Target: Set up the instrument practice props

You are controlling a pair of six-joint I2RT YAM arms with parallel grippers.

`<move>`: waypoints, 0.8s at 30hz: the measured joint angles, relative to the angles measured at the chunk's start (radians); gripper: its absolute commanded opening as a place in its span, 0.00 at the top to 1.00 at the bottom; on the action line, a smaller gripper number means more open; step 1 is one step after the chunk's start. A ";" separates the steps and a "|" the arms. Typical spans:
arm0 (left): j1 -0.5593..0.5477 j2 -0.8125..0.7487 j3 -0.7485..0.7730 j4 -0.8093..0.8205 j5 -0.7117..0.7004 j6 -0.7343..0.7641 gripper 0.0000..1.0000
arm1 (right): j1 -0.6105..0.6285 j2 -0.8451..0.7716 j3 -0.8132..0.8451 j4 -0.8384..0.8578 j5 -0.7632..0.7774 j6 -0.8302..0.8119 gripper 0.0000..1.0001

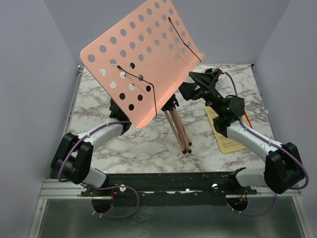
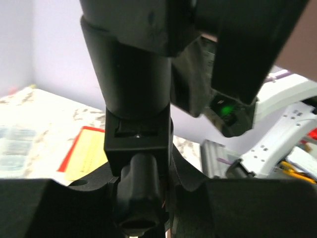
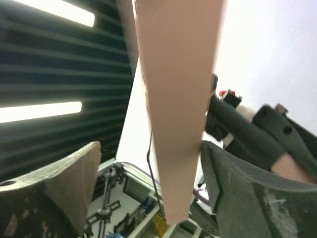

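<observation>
The pink perforated music stand desk (image 1: 143, 54) tilts high over the table's back. Its thin legs (image 1: 181, 131) are folded together and slant down to the marble. My left gripper (image 2: 148, 198) is under the desk, shut around the stand's black post and knob (image 2: 138, 183); the top view shows only its black wrist (image 1: 118, 108). My right gripper (image 1: 198, 82) is at the desk's lower right edge and stands open. The pink edge (image 3: 178, 124) runs between its fingers, against the right finger (image 3: 237, 188) and well apart from the left one. A yellow sheet-music page with a red border (image 1: 225, 134) lies flat under the right arm.
The marble table (image 1: 143, 144) is walled by grey panels on three sides. A metal rail (image 1: 163, 186) runs along the near edge between the arm bases. A blurred clear box (image 2: 15, 148) shows at the left of the left wrist view.
</observation>
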 measured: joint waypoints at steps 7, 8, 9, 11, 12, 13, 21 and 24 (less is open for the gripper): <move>0.116 -0.079 0.024 -0.168 0.006 0.102 1.00 | -0.011 -0.125 -0.128 0.008 -0.019 -0.058 0.00; 0.127 -0.090 0.024 -0.201 0.005 0.110 1.00 | -0.016 -0.148 -0.159 0.001 -0.027 -0.077 0.00; 0.130 -0.097 0.024 -0.218 0.004 0.114 1.00 | -0.023 -0.172 -0.187 -0.011 -0.039 -0.101 0.00; 0.132 -0.117 0.024 -0.259 0.002 0.130 1.00 | -0.051 -0.228 -0.238 -0.083 -0.077 -0.187 0.00; 0.132 -0.132 0.024 -0.285 0.002 0.143 1.00 | -0.066 -0.254 -0.244 -0.149 -0.101 -0.251 0.00; 0.131 -0.143 0.024 -0.301 0.002 0.151 1.00 | -0.077 -0.278 -0.238 -0.236 -0.119 -0.337 0.00; 0.129 -0.234 0.014 -0.396 -0.002 0.208 1.00 | -0.093 -0.344 -0.023 -1.003 -0.008 -1.248 0.10; 0.131 -0.235 0.014 -0.396 0.002 0.204 1.00 | -0.092 -0.304 -0.019 -1.116 -0.010 -1.498 0.11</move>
